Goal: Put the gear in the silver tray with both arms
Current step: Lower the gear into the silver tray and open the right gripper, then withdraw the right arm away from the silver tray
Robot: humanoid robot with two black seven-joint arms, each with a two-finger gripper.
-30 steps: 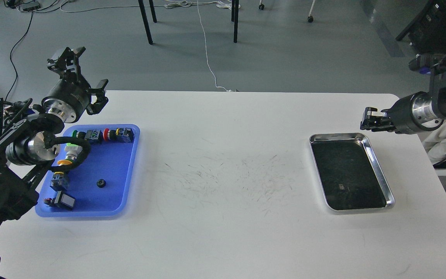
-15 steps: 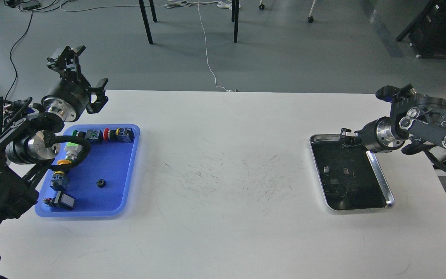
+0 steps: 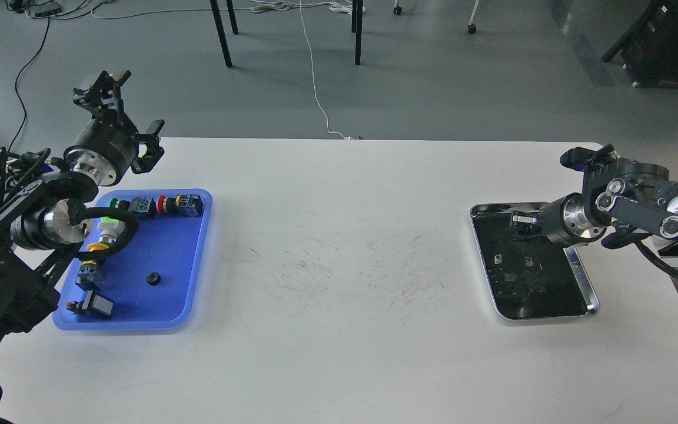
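Not started: gear (image 3: 152, 278) sits in blue tray (image 3: 195, 288), silver tray (image 3: 581, 274) empty, left gripper (image 3: 121, 118) spread wide, right gripper (image 3: 521, 224) state unclear

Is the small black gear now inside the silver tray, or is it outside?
Outside. The gear lies on the blue tray at the table's left side; the silver tray at the right holds only dark reflections.

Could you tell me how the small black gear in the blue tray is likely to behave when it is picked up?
The gear looks small and round, so it is probably light, stiff, and apt to roll if nudged on edge. Its small size may make it slip from the fingers.
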